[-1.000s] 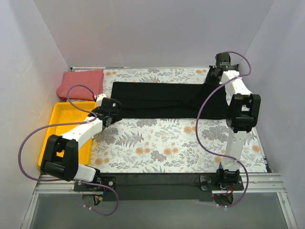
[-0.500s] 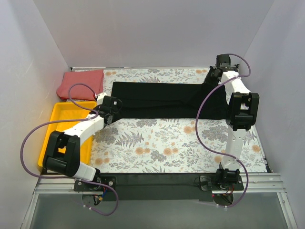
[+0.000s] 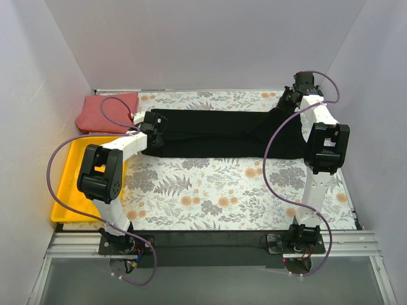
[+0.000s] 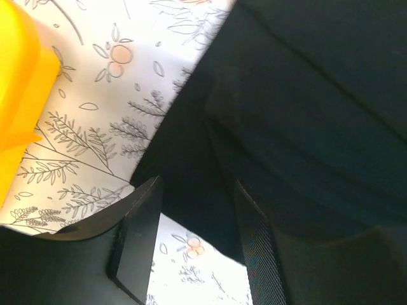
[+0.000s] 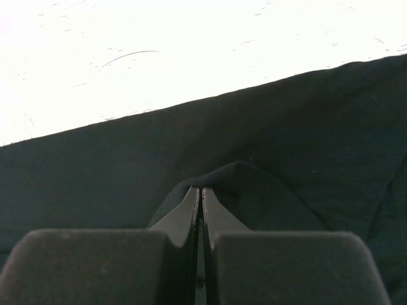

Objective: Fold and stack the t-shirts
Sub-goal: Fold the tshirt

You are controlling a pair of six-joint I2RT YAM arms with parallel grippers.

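The black t-shirt (image 3: 216,132) lies folded into a long band across the far part of the floral cloth. My left gripper (image 3: 154,129) is open at its left end; in the left wrist view (image 4: 194,213) the jaws stand apart over the shirt's near edge (image 4: 305,127). My right gripper (image 3: 287,100) is at the shirt's far right corner and is shut on a pinch of black cloth (image 5: 241,175). The coral-red t-shirt (image 3: 107,111) lies folded at the far left corner.
A yellow tray (image 3: 71,171) stands at the left, partly under my left arm; its corner shows in the left wrist view (image 4: 16,95). The floral cloth (image 3: 216,190) covers the table. White walls close in the back and both sides.
My left gripper has moved a little further back at the shirt's left end. The right gripper has shifted slightly toward the back right, still on the cloth.
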